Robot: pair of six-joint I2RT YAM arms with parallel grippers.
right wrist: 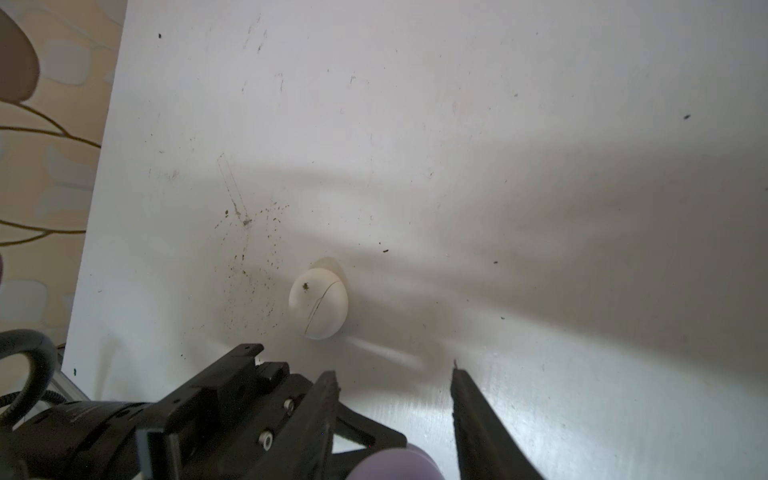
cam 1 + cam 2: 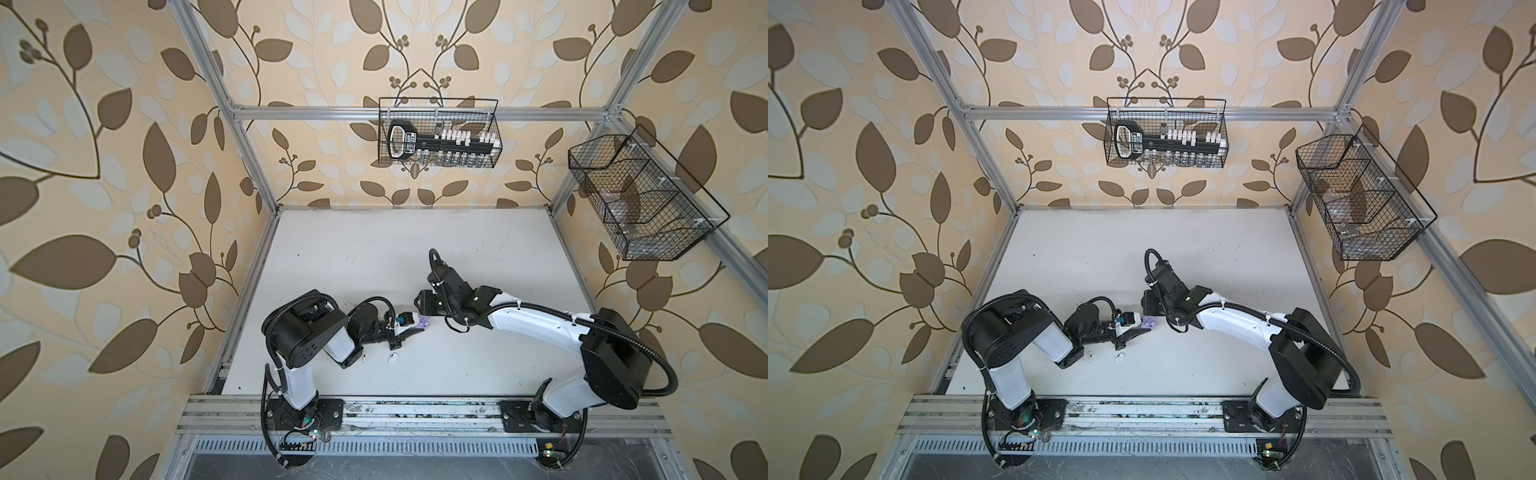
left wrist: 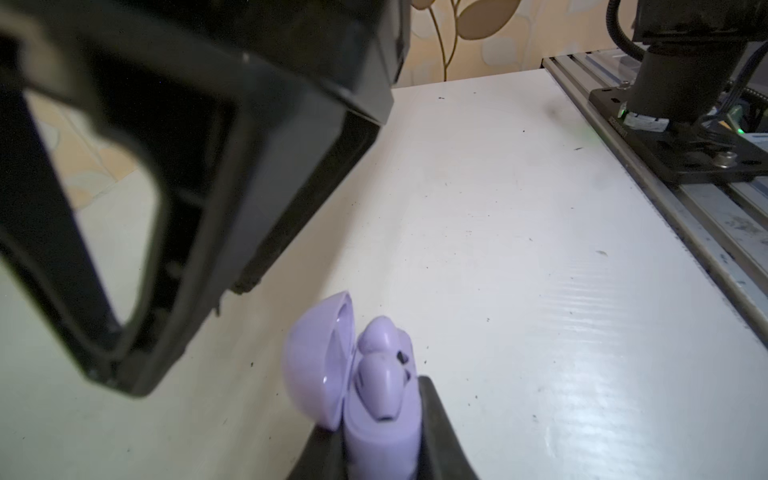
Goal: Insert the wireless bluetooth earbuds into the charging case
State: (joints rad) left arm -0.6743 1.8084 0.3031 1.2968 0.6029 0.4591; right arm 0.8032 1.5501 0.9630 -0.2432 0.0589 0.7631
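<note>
Fingers of my left gripper are pinched on the lavender charging case, one against each side of its lower half. The case's lid stands open. Two lavender earbuds sit side by side in the body with their rounded heads showing.

My right gripper hangs just beside that case, low over the white table. Its jaws are spread, with nothing between them. Ahead of its fingertips a white case lies closed on the table, apart from both my grippers.

In both top views two white earbuds lie loose on the table, on the front-rail side of my left gripper. They are a little apart from each other, and one is close by my left forearm.
</note>
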